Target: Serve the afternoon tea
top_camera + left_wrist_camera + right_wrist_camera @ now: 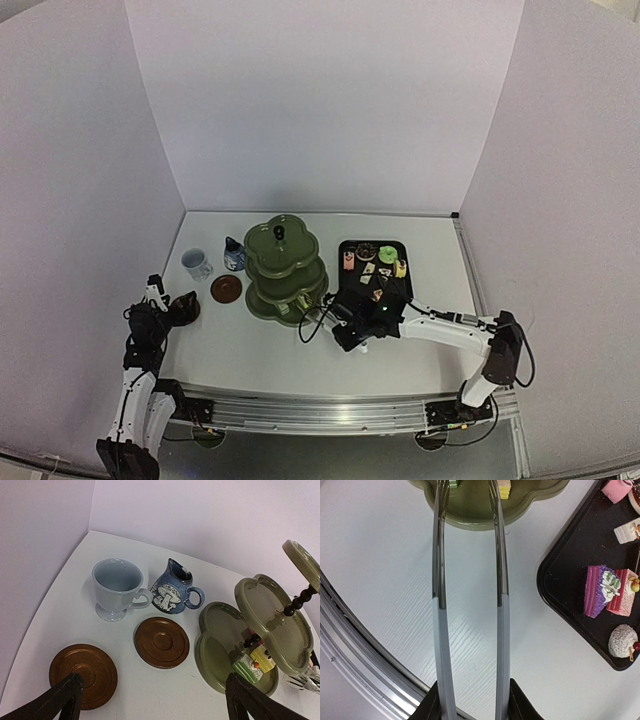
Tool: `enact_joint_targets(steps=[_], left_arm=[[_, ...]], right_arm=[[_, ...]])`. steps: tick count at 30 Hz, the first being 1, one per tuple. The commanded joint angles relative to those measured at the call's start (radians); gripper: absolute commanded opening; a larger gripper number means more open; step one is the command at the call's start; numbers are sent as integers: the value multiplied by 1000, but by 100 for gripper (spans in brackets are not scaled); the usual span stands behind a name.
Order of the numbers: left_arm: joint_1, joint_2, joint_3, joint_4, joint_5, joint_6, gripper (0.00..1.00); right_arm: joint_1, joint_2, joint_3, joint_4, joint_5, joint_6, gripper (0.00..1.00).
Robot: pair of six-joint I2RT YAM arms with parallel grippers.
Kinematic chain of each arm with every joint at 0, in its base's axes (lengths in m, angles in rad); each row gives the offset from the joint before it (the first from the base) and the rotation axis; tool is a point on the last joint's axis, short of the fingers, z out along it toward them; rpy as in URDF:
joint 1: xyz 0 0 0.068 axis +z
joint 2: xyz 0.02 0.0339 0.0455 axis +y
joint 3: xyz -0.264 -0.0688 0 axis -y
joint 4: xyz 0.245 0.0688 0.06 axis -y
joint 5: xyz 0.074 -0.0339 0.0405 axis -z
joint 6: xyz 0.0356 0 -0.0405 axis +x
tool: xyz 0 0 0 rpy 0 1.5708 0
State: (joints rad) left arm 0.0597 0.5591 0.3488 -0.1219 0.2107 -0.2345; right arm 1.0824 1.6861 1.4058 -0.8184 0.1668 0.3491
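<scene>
Cake transfer: right gripper (348, 336) holds steel tongs (439, 580), parted and empty, over dark green scalloped stand (470, 511); next likely: fetch pink cake (594, 591) from black tray (565, 580), right.

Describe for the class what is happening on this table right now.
The right gripper is shut on metal tongs, their tips reaching over the bottom tier of the green three-tier stand, where two small cakes sit. More cakes wait on the black tray. The left gripper hangs open near one brown coaster; the white mug, blue-and-white pot and second coaster stand nearby.
</scene>
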Motion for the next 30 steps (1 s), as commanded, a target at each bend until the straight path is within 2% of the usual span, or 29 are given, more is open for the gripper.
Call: enact_joint_targets(steps=[1, 10, 17, 22, 30], left_arm=[[3, -2, 9, 37, 19, 15, 99], [3, 6, 30, 19, 26, 34, 99], [3, 53, 92, 1, 28, 55, 100], [3, 103, 135, 0, 46, 43, 99], [3, 197, 180, 1, 61, 92, 99]], right_arm=[[-6, -77, -15, -46, 26, 42, 35], [-82, -207, -105, -89, 50, 129, 34], [-288, -290, -75, -139, 57, 114, 34], [-480, -206, 25, -140, -8, 27, 34], [-635, 54, 255, -140, -111, -93, 32]])
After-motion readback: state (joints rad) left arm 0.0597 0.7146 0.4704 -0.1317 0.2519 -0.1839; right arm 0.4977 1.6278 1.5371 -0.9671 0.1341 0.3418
